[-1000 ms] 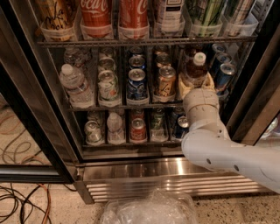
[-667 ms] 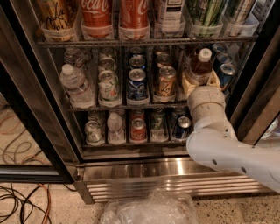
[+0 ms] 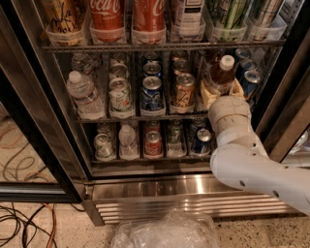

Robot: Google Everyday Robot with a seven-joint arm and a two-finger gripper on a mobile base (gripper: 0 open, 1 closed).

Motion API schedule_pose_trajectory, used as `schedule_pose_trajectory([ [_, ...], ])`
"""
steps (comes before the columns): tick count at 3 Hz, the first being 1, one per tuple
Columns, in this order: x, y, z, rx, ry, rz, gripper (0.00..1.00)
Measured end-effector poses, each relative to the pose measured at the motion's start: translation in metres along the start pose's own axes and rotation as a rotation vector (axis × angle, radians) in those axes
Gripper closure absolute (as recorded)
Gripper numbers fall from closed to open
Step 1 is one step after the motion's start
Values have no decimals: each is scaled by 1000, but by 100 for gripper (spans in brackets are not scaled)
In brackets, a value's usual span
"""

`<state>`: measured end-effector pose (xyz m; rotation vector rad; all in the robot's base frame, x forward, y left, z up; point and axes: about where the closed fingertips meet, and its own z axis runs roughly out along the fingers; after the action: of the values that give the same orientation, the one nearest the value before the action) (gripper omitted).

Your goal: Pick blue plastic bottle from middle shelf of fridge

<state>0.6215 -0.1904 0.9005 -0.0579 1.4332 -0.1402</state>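
Note:
The blue plastic bottle (image 3: 223,72), with a white cap and amber liquid, stands at the right end of the middle shelf (image 3: 140,117) of the fridge (image 3: 169,186). My gripper (image 3: 223,91) reaches into the fridge from the lower right. Its pale fingers (image 3: 208,95) sit on either side of the bottle's lower body and are shut on it. The white wrist (image 3: 230,116) hides the bottle's base and label.
A clear water bottle (image 3: 85,94) and several cans (image 3: 152,92) share the middle shelf. Red cola cans (image 3: 107,14) stand on the rack above, and more cans (image 3: 153,143) below. Black door frames (image 3: 286,97) flank the opening. A crumpled plastic bag (image 3: 167,232) and cables (image 3: 24,223) lie on the floor.
The gripper and the bottle have shifted together a little up and to the right. The cans and other bottles have not moved.

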Motion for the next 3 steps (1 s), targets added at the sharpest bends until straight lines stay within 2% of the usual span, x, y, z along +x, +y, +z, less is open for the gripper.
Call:
schedule_pose_trajectory([
  [1,-20,11,-15,-68,-2,10,100],
  [2,-36,29,-46,-171,33,28,100],
  [3,-30,47,-83,-277,116,38,100],
])
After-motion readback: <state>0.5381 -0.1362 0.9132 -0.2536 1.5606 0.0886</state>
